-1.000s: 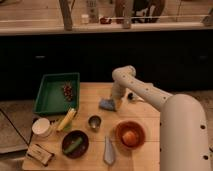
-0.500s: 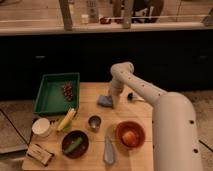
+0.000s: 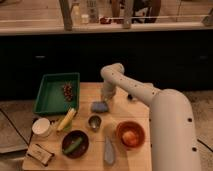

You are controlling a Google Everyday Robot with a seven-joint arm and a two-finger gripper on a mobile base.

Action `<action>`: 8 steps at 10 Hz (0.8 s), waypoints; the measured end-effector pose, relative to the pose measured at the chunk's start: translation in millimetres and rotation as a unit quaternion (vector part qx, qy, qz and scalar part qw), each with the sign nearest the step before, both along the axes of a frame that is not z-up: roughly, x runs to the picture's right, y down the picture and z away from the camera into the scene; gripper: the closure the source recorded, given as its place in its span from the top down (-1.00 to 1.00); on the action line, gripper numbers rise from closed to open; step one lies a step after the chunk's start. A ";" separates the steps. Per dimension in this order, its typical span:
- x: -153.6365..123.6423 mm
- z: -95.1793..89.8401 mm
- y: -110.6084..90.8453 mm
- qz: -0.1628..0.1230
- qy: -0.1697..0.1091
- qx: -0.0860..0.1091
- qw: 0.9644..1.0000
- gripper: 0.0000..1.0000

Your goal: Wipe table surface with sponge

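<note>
The robot's white arm is reaching in from the right and bending down over the light tan wooden tabletop, whose plank seams are showing. The gripper is sitting just above the small flat blue-grey rectangular sponge, near the middle of the table and a little toward 12 o'clock. Whether its fingers are spread or closed cannot be told, and it is unclear if they are touching the sponge.

The sponge is lying flat on the wood. Directly at 6 o'clock from it, just beside it, a small steel cup is standing upright. At 10 o'clock from the sponge, a green rectangular plastic tray is resting on the left side of the table, holding a small cluster of dark red grapes.

At 8 o'clock from the sponge a yellow corn cob is lying tilted, and beyond it a white round cup is sitting at the table's left edge. A dark round bowl holding a green item is lying at 7 o'clock. A long narrow pale grey-blue tapered object is lying at 6 o'clock near the front edge, and an orange round bowl holding an orange round fruit is sitting at 4 o'clock. A small pale packet is lying at the front left corner.
</note>
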State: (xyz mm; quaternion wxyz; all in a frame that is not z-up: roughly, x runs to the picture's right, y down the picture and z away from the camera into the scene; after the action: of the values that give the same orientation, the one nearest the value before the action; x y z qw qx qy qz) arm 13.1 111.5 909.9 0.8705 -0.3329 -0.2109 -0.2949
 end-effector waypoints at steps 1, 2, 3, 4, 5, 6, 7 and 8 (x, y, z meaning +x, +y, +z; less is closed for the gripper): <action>6.9 -7.8 11.3 -0.009 -0.003 -0.005 1.000 -0.99; 15.8 -11.7 16.9 -0.010 -0.001 -0.008 1.000 -0.99; 29.0 -14.8 20.2 -0.007 0.005 -0.009 1.000 -0.99; 48.4 -15.0 17.0 0.004 0.016 -0.005 1.000 -0.99; 65.5 -13.1 10.5 0.016 0.028 0.000 0.999 -0.99; 78.1 -9.1 1.2 0.026 0.039 0.007 0.999 -0.99; 85.2 -2.2 -10.0 0.037 0.048 0.013 0.998 -0.99; 89.1 6.4 -22.5 0.048 0.056 0.021 0.997 -0.99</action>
State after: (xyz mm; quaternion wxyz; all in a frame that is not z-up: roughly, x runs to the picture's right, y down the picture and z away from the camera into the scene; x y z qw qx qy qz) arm 102.2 89.0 916.3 0.9008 -0.3202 -0.1713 -0.2381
